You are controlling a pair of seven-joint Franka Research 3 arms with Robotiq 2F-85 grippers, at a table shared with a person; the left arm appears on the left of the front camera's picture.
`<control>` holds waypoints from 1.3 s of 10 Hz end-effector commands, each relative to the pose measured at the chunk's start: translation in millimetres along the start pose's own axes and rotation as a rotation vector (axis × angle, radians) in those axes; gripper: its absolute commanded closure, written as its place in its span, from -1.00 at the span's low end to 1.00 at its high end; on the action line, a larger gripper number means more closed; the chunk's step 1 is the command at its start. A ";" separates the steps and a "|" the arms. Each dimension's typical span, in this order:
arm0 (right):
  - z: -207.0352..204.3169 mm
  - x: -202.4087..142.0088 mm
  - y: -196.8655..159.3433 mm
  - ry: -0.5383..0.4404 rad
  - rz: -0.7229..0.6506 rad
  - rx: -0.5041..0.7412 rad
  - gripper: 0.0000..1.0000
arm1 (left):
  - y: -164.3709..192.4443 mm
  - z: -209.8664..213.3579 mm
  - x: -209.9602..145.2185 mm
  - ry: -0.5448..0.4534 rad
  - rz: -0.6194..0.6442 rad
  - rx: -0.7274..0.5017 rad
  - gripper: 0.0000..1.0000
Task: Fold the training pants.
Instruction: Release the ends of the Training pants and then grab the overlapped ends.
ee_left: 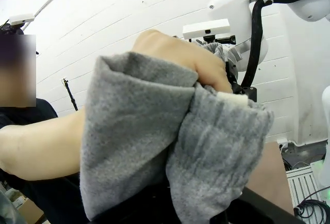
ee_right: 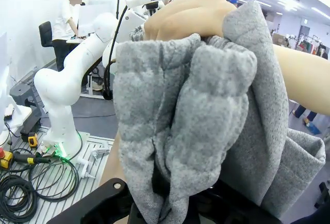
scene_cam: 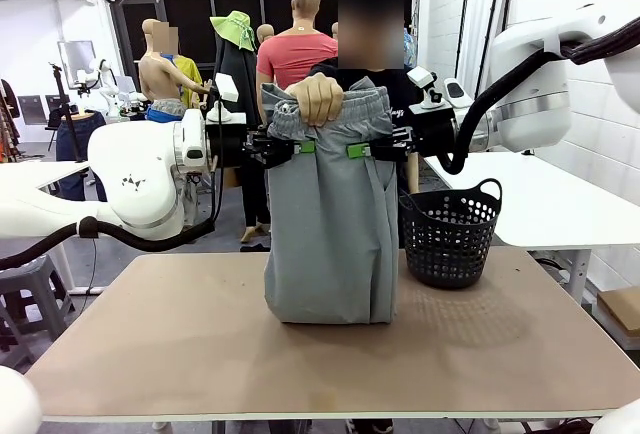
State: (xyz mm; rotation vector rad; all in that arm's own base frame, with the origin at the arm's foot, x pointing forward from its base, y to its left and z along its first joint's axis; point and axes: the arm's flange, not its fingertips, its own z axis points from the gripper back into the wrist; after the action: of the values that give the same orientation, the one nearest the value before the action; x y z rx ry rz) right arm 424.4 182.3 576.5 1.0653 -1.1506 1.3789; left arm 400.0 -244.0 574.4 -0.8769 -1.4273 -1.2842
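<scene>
Two grippers are clamped on the training pants (scene_cam: 330,244). Your left gripper (scene_cam: 305,146) and right gripper (scene_cam: 357,150) each pinch the fabric just under the gathered waistband (scene_cam: 345,106), jaws closed tight on the cloth, side by side near the middle. The pants hang upright from that grip. Their lower end is doubled over and rests on the table (scene_cam: 180,344), roughly centre. From the far side, the person's hand (scene_cam: 320,100) grips the waistband from above, sitting between and above your two grippers. In both wrist views you get bunched grey jersey right in front of the fingers, with that hand closed over the top of it. On the table just right of the pants stands a black mesh basket (scene_cam: 450,234). Can't tell whether it touches them.
</scene>
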 end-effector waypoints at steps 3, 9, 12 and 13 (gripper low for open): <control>-0.3 0.7 1.1 -0.019 -0.006 0.000 1.00 | -0.7 -0.9 3.9 -0.002 0.011 0.004 1.00; -0.7 -0.5 -0.5 0.002 -0.006 0.009 1.00 | -0.7 1.4 -0.5 -0.027 -0.005 0.010 1.00; 0.1 1.0 0.8 0.026 -0.015 -0.014 0.30 | -2.9 2.7 0.5 -0.011 -0.013 0.023 0.35; 0.7 1.0 1.5 0.019 -0.020 -0.020 -0.09 | -4.4 2.7 1.1 -0.004 -0.012 0.020 0.00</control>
State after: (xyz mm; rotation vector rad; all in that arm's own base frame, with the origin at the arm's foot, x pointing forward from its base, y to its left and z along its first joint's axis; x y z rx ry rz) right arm 425.1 181.9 576.3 1.0554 -1.1499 1.3761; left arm 400.2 -241.6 573.6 -0.8642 -1.4466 -1.2932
